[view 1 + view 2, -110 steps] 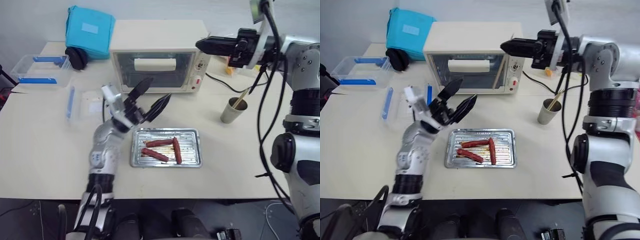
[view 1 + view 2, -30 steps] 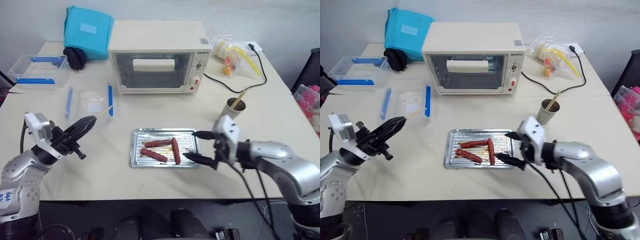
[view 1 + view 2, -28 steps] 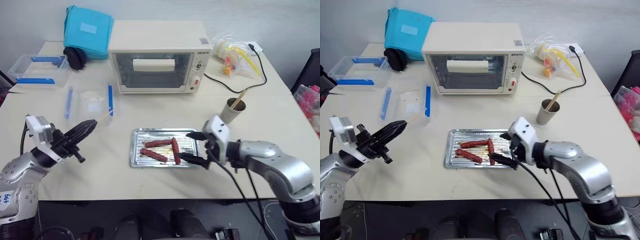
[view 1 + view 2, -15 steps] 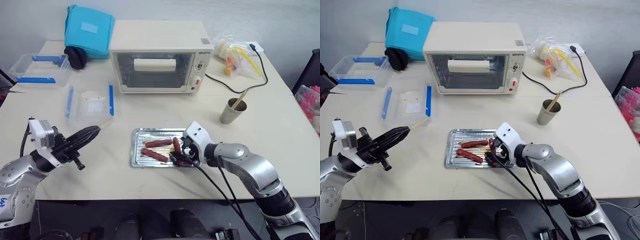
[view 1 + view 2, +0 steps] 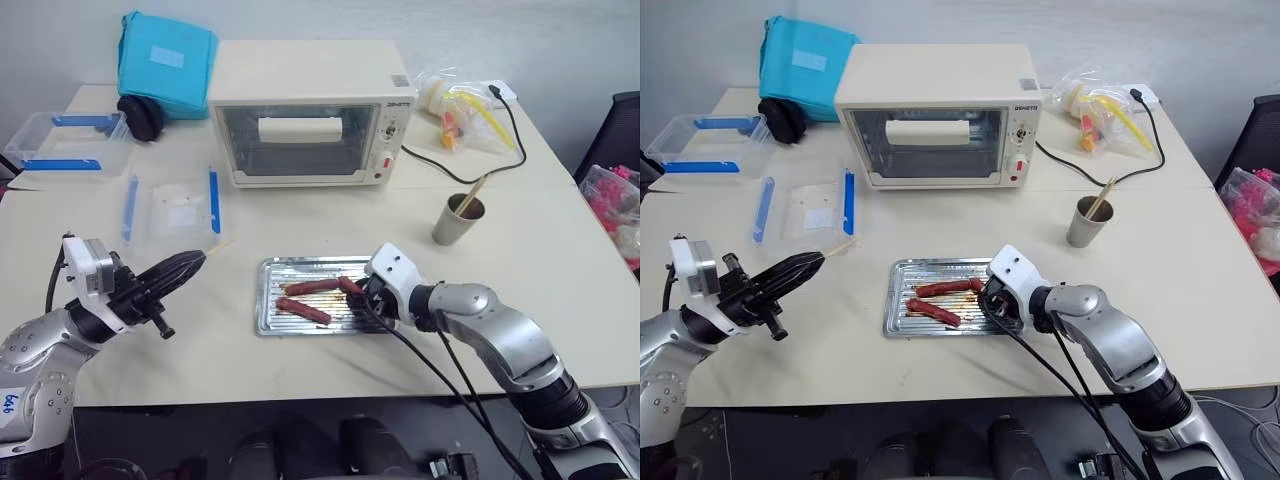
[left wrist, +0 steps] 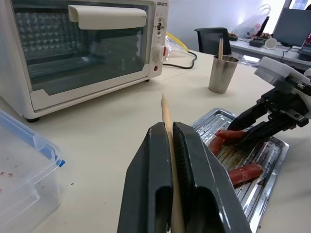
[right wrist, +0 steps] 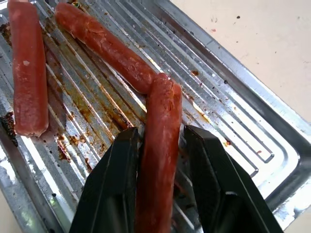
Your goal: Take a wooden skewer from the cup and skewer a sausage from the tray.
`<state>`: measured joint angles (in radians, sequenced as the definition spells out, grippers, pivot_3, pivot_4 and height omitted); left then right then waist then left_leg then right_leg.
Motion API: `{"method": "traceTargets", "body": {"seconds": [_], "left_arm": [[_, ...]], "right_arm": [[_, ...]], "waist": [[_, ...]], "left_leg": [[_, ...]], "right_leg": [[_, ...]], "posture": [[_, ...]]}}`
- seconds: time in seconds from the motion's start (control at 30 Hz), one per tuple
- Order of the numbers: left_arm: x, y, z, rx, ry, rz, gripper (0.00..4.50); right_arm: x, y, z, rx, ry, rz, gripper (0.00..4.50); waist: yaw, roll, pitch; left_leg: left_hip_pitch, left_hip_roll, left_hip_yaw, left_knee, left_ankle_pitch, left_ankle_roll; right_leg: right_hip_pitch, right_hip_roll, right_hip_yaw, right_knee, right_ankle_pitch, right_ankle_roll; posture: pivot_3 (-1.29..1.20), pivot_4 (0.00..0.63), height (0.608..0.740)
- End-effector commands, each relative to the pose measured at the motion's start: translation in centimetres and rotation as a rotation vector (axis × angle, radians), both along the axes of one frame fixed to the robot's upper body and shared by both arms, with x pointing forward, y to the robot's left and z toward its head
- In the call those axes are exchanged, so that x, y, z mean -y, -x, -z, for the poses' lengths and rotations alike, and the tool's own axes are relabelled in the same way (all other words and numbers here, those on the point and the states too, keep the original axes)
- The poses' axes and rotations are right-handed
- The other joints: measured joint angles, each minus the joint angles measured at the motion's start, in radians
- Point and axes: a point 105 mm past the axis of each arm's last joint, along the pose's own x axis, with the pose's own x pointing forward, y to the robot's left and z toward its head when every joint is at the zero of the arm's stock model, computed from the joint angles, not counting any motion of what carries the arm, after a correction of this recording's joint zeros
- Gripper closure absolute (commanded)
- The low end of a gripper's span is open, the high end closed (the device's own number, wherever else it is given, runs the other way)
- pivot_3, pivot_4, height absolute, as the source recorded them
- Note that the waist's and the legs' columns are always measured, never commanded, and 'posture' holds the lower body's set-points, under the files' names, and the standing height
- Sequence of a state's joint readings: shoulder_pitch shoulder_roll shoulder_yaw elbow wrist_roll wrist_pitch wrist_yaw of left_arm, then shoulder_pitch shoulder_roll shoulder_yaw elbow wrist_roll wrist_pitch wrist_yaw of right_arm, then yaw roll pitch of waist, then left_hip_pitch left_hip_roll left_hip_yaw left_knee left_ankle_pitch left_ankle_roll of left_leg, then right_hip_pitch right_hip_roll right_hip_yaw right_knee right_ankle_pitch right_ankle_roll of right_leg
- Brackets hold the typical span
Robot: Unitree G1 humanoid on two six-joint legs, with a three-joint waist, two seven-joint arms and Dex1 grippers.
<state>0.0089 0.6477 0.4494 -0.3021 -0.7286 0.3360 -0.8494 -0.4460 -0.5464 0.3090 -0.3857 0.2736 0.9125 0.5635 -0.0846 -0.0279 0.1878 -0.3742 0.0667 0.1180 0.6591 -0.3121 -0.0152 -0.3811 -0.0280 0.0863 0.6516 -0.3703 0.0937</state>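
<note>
The lower length of the thin pale wooden skewer is hidden between the left gripper's two black fingers, the reddish-brown sausage is partly hidden by the right gripper's fingers, and the clear plastic box is cut off by the picture's edge.

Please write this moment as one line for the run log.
left gripper: shut on wooden skewer | right gripper: closing around sausage in tray | cup: another stick inside
</note>
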Motion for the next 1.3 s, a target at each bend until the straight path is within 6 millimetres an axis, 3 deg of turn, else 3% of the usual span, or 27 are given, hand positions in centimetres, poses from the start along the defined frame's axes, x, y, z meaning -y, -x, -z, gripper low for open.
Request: {"method": "traceTargets", "body": {"seconds": [0.03,0.1,0.17,0.3,0.43,0.67,0.73,0.97,1.3], "left_arm": [[0.4,0.2,-0.8,0.035,0.0,0.021,4.5],[0.3,0.1,-0.9,0.035,-0.001,0.022,4.5],[0.3,0.1,-0.9,0.035,-0.002,0.023,4.5],[0.3,0.1,-0.8,0.031,-0.004,0.028,4.5],[0.8,0.4,-0.5,0.011,-0.03,0.077,4.5],[4.1,2.9,2.3,-0.11,-0.213,0.414,4.5],[4.9,3.2,2.4,-0.119,-0.216,0.477,4.5],[6.4,2.8,2.2,-0.099,-0.209,0.55,4.5],[7.2,2.1,2.0,-0.087,-0.183,0.554,4.5]], "right_arm": [[-0.4,0.0,-0.7,0.031,0.0,-0.035,3.14],[-0.4,0.0,-0.7,0.032,0.003,-0.045,3.47],[-0.5,-0.1,-0.8,0.041,0.008,-0.052,4.07],[-0.5,-0.2,-1.1,0.062,0.002,-0.061,4.07],[-0.3,0.3,-3.2,0.16,-0.04,-0.172,4.07],[0.0,2.1,-6.5,0.366,0.01,-0.605,4.07],[-0.2,2.6,-6.7,0.382,0.025,-0.71,4.07],[-1.0,3.4,-6.7,0.37,0.084,-0.843,4.07],[-1.5,3.9,-6.5,0.38,0.116,-0.882,4.07]], "waist": [[0.0,0.0,0.0],[0.0,0.0,0.0],[0.0,0.0,0.0],[0.0,0.0,0.0],[0.001,0.0,0.0],[-0.001,0.0,0.001],[0.0,0.0,0.001],[0.0,0.0,0.001],[0.0,0.0,0.001]], "left_leg": [[0.0,0.0,0.0,0.0,0.0,0.0],[0.0,0.0,0.0,0.0,0.0,0.0],[0.0,0.0,0.0,0.0,0.0,0.0],[0.0,0.0,0.0,0.0,0.0,0.0],[0.0,0.0,0.0,0.0,0.0,0.0],[0.0,0.0,0.001,0.0,0.0,0.0],[0.002,0.0,0.001,-0.001,0.0,0.0],[0.002,0.0,0.0,0.0,0.0,0.001],[0.002,0.0,-0.001,0.001,0.0,0.001]], "right_leg": [[0.0,0.0,0.0,0.0,0.0,0.0],[0.0,0.0,0.0,0.0,0.0,0.0],[0.0,0.0,0.0,0.0,0.0,0.0],[0.0,0.0,0.0,0.0,0.0,0.0],[0.0,0.0,0.0,0.0,0.0,0.0],[0.001,0.0,0.0,-0.002,0.0,0.0],[0.002,0.0,0.0,-0.002,0.0,0.0],[0.003,0.0,0.0,-0.003,0.0,0.0],[0.003,0.0,0.0,0.0,0.0,0.0]], "posture": [[0.0,0.15,0.74],[0.0,0.15,0.74],[0.0,0.15,0.74],[0.0,0.15,0.74],[0.0,0.15,0.74],[0.0,0.15,0.74],[0.0,0.15,0.74],[0.0,0.15,0.74],[0.0,0.15,0.74]]}}
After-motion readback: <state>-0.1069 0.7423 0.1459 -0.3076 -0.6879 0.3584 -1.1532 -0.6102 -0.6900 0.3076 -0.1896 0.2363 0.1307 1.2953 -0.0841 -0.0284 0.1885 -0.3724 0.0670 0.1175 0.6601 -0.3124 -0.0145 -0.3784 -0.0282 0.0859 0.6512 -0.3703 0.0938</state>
